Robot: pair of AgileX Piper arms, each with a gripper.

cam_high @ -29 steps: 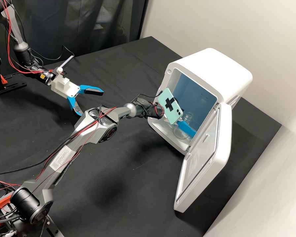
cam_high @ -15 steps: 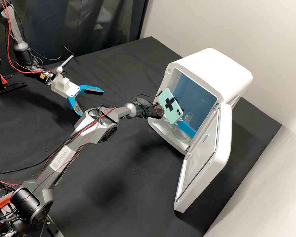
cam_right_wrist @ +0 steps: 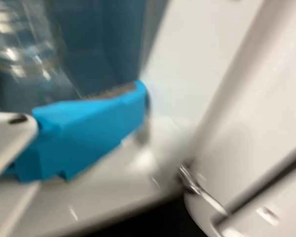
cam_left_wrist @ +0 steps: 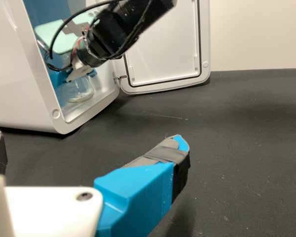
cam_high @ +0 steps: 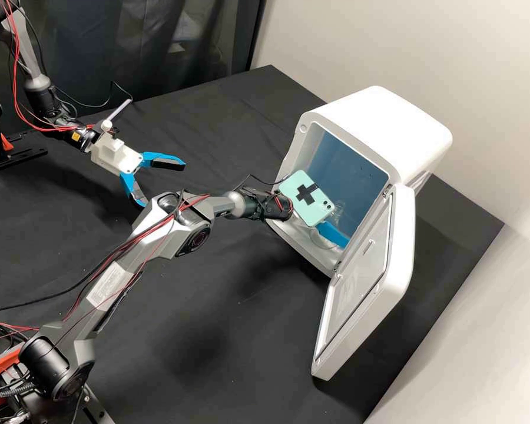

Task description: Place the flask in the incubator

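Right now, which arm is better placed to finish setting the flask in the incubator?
Right, probably: the right gripper is inside the incubator, next to the flask. The left gripper hangs open over the bench, far from it.

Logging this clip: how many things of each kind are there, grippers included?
Incubator: 1, standing open.
Flask: 1, inside the incubator.
Grippers: 2, the left gripper outside and open, the right gripper inside the incubator.
Total: 4.
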